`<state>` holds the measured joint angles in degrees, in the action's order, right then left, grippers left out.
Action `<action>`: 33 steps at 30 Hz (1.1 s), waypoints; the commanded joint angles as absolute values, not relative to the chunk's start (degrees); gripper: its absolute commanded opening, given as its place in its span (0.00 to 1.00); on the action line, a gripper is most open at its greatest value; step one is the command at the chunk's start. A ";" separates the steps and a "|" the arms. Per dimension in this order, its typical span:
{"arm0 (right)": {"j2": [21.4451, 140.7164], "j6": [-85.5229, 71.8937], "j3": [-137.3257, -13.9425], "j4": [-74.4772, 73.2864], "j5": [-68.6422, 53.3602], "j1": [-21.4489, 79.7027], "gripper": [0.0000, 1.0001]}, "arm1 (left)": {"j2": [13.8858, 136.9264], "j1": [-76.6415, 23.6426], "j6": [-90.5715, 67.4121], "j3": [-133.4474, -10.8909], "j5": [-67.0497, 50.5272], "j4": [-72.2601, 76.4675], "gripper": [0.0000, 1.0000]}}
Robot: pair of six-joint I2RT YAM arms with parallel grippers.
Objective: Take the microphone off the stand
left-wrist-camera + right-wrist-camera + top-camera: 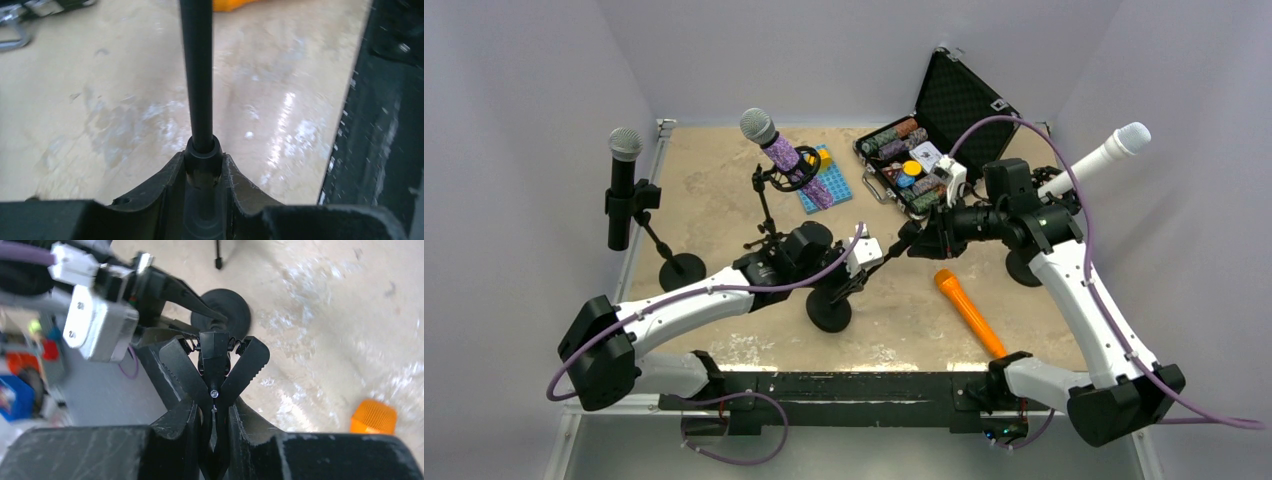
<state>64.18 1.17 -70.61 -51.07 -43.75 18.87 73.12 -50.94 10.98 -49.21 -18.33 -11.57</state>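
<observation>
Tan table (714, 195), orange mic (969, 311) lying flat, round stand base (829, 313), open case (956, 100)

Plain pale grey-lavender panel walls (524, 80) enclose three sides of a beige, marble-patterned worktop (714, 190). Diffuse lighting produces bright white glare patches (290, 105) on the glossy worktop surface.

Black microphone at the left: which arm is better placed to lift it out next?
Left, once free. The black microphone stands on that arm's side; the right gripper is farther off. The left gripper, like it, clamps the middle stand.
</observation>
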 commanded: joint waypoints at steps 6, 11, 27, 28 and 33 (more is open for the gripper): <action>66.90 -14.26 -70.19 -53.22 -37.34 17.27 0.00 | 73.21 -51.55 -4.57 -48.10 -18.21 -0.78 0.49; 64.49 4.94 -68.51 -51.23 -44.81 17.25 0.00 | 72.36 -46.92 5.81 -52.79 -29.56 -12.77 0.69; 56.18 36.15 -64.03 -50.08 -49.81 17.62 0.01 | 84.69 -43.97 32.30 -62.30 -56.96 -29.01 0.54; 55.58 35.40 -63.59 -48.91 -49.10 17.68 0.01 | 84.99 -44.25 32.27 -62.31 -56.59 -28.38 0.47; 54.59 23.03 -64.46 -46.09 -45.92 17.71 0.00 | 83.19 -45.70 28.06 -58.84 -51.30 -22.10 0.00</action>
